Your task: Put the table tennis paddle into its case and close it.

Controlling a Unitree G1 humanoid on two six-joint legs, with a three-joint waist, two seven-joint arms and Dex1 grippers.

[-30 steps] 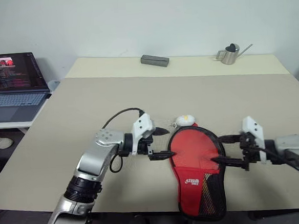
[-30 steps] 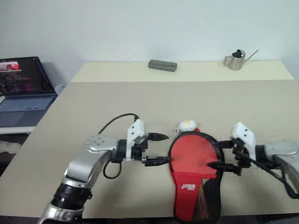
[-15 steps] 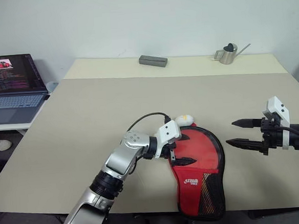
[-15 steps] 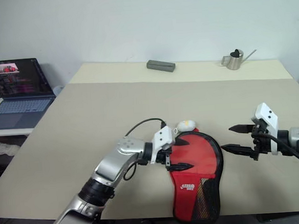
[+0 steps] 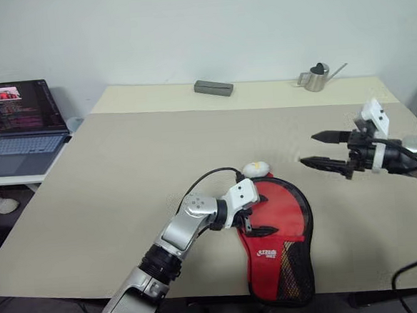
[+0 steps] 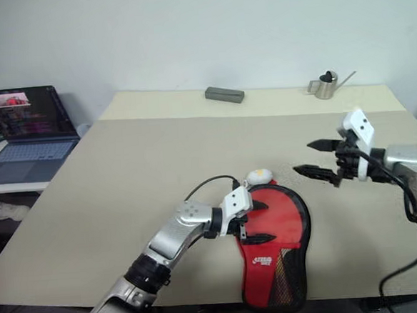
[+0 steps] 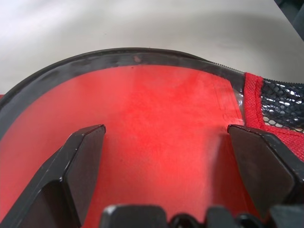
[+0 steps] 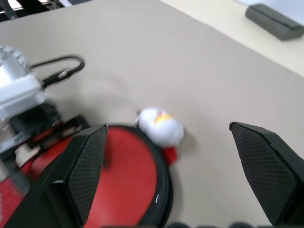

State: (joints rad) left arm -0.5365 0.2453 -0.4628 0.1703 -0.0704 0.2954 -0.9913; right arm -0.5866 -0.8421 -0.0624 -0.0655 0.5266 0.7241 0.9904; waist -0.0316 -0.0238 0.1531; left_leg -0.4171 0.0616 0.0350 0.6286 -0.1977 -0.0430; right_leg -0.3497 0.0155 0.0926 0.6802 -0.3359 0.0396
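The left hand (image 5: 259, 219), fingers apart, hovered over the case (image 5: 289, 230) at lower centre; the right hand (image 5: 321, 149), also spread, hung mid-right.

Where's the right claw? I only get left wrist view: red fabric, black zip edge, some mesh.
Observer: The right claw is open, raised above the table to the right of the case, touching nothing.
Operator: Left claw holding anything?
Observer: No. The left claw is open over the case's round red part, near its left edge.
Operator: Charm?
Observer: The white plush charm lies on the table at the case's far end.
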